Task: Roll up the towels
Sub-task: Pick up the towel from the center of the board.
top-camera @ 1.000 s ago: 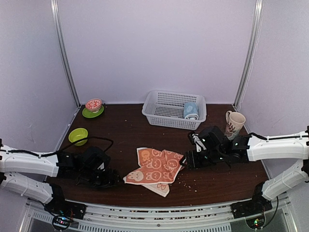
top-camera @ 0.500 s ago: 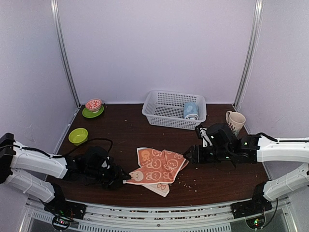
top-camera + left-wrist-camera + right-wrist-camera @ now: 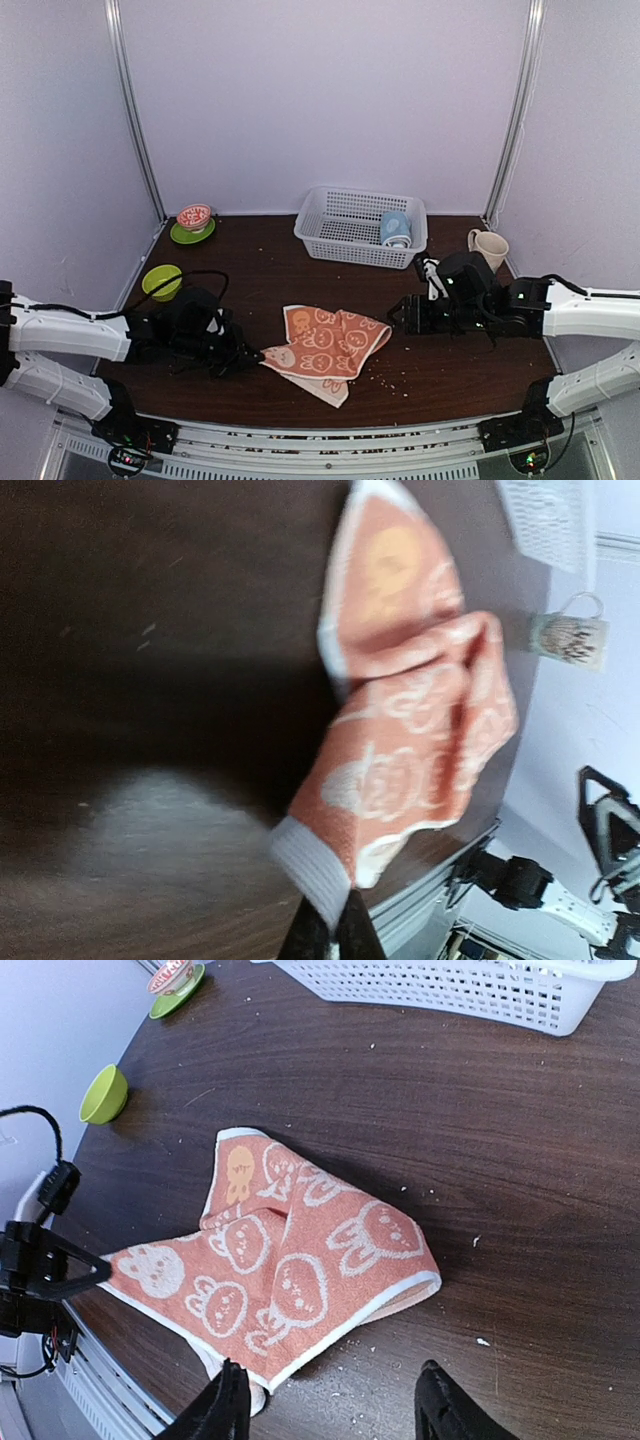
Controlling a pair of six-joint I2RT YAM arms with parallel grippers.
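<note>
At table (image 3: 262, 275) centre: orange towel (image 3: 325, 345), corner pinched by left gripper (image 3: 253, 356), likely for flattening; right gripper (image 3: 333, 1405) parted, empty.

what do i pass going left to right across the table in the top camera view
green bowl → left hand → orange towel → right hand → mug

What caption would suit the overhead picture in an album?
Left hand pinches a corner of the orange towel; the right hand hovers open beside it.
</note>
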